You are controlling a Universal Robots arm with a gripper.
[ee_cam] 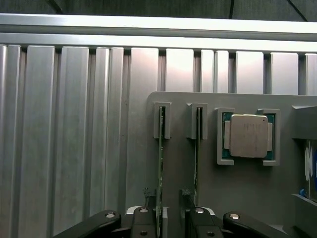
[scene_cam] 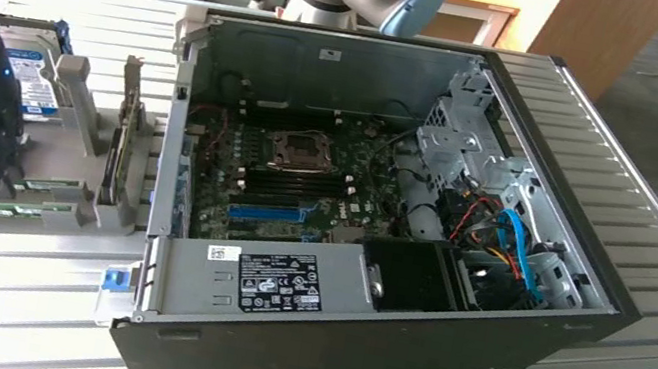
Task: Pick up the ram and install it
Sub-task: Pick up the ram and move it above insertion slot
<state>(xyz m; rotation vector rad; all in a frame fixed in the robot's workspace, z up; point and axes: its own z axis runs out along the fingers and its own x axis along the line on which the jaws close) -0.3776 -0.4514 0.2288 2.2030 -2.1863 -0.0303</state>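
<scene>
Ram (ee_cam: 161,163) — slim green stick, set on edge in the outermost slot of the grey holder (ee_cam: 237,198). Its long axis lies flat along the holder, one end in the slot bracket at the holder's rim, the other end between the fingers of the gripper (ee_cam: 166,194).

Gripper — released, one finger on each side of the ram, grasping nothing.

Grey holder — lies on the ribbed metal table (ee_cam: 64,148). Contents:
- the ram
- a second green stick (ee_cam: 197,153) in the next slot, parallel to the ram and also on edge
- a processor (ee_cam: 247,135) flat in a square nest beside that second stick
- a hard drive (scene_cam: 32,87) with a blue label at the holder's far end

Computer case (scene_cam: 341,349) — to the exterior view's right of the holder, side open. Holds a motherboard (scene_cam: 339,209) with long black memory slots (scene_cam: 304,172) and a blue expansion slot (scene_cam: 266,211).
</scene>
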